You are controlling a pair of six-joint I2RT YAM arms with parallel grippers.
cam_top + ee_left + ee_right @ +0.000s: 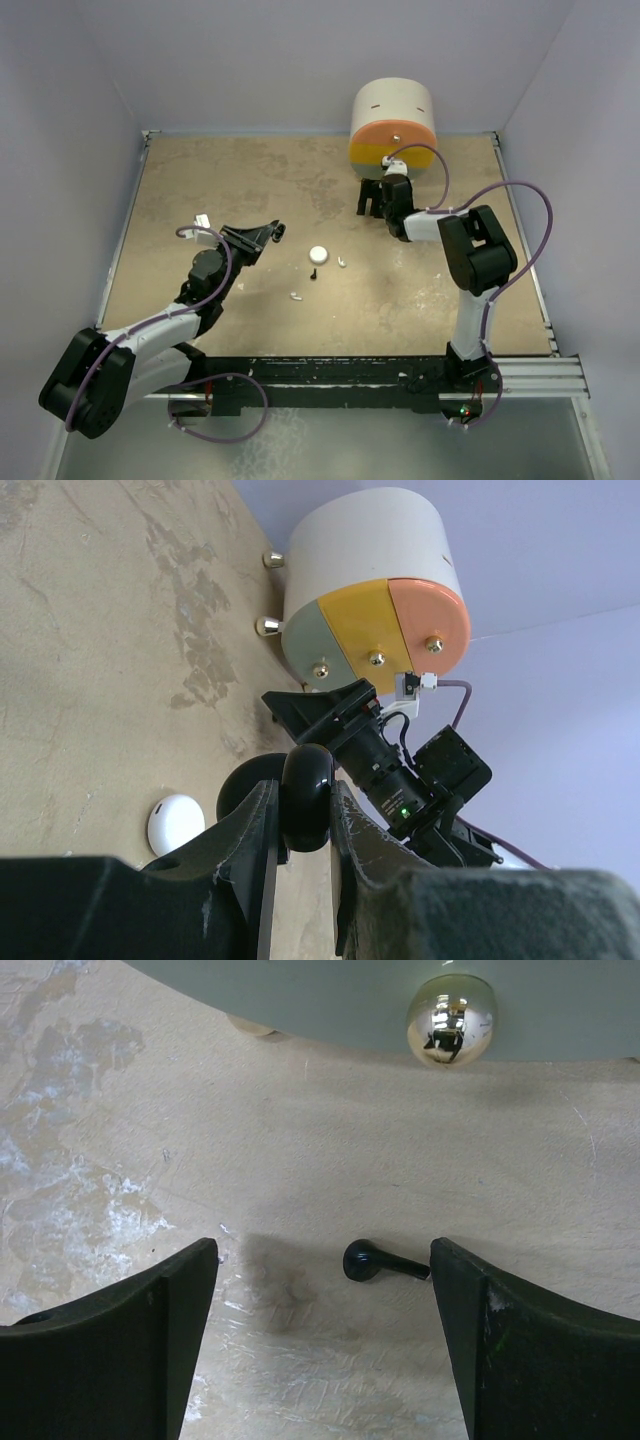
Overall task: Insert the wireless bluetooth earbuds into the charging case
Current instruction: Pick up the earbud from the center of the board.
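Observation:
My left gripper [270, 233] is shut on a glossy black round charging case [307, 795], held edge-up above the table with a black disc-shaped part [240, 790] behind it. A black earbud [380, 1262] lies on the table between the open fingers of my right gripper [325, 1260], with its stem pointing at the right finger [500, 1340]. In the top view that gripper [371, 208] stands just in front of the drum. A white round case [318, 254] sits mid-table, with two white earbuds [342, 262] [297, 296] and another black earbud [313, 273] near it.
A white drum [392, 125] with orange, yellow and green face segments and gold knobs [451, 1020] stands at the back edge, close behind the right gripper. Grey walls enclose the tan table [220, 180] on three sides.

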